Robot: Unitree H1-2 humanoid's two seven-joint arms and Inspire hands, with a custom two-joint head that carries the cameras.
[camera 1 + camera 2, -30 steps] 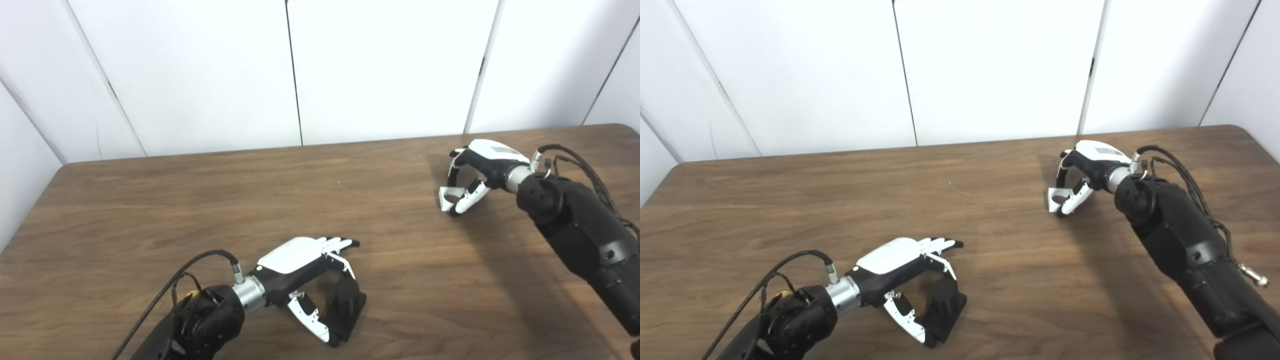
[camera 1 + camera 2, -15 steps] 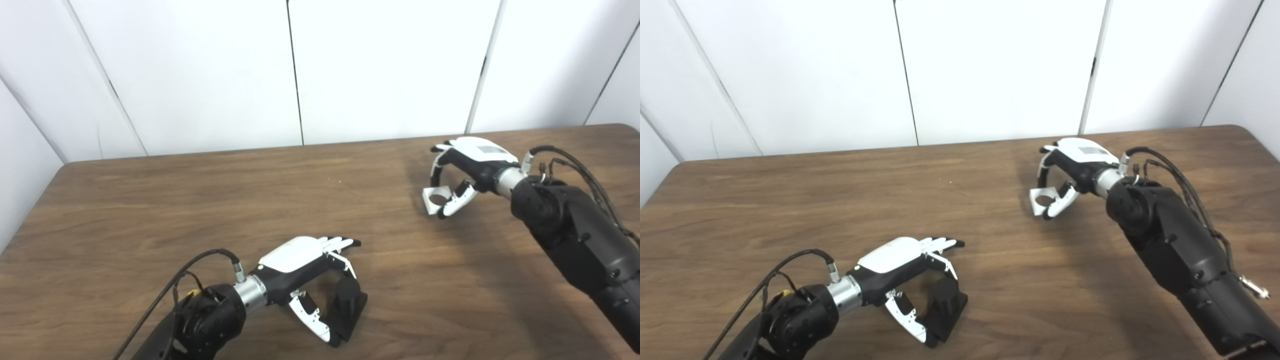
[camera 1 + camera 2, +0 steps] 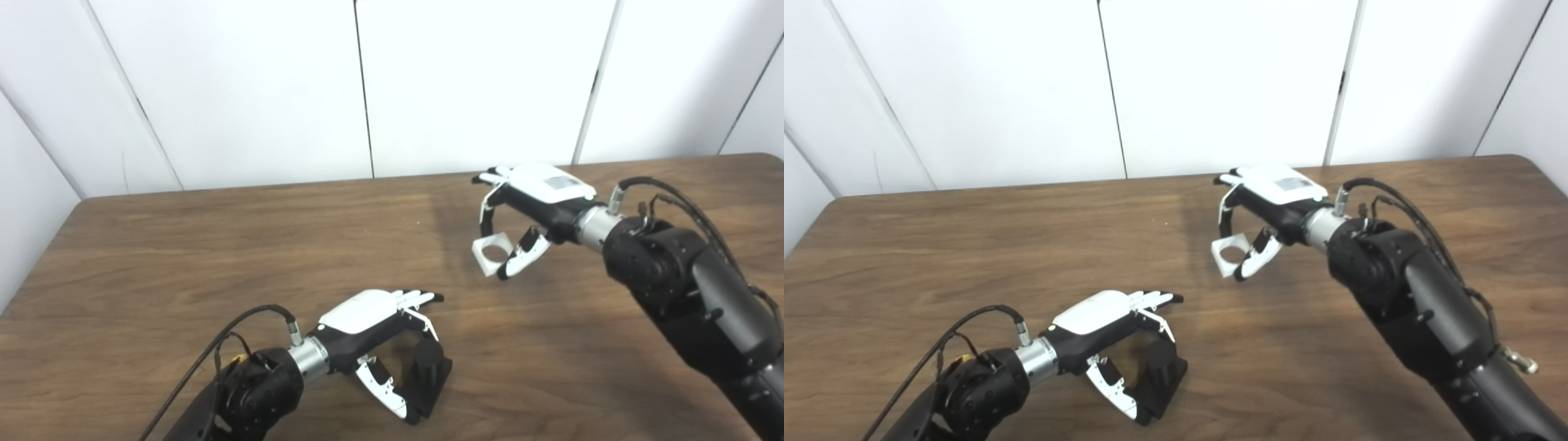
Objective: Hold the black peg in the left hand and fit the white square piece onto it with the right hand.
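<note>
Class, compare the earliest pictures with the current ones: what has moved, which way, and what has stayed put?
The right hand, holding the white square piece, has carried it leftward and nearer, toward the left hand, and clear of the table. Nothing was grasped or released. The left hand stays around the black peg, which has not moved.

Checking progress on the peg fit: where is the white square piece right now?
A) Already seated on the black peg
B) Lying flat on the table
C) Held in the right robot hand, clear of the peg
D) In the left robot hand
C: the right robot hand pinches the white square piece far from the black peg at the left robot hand.
</note>
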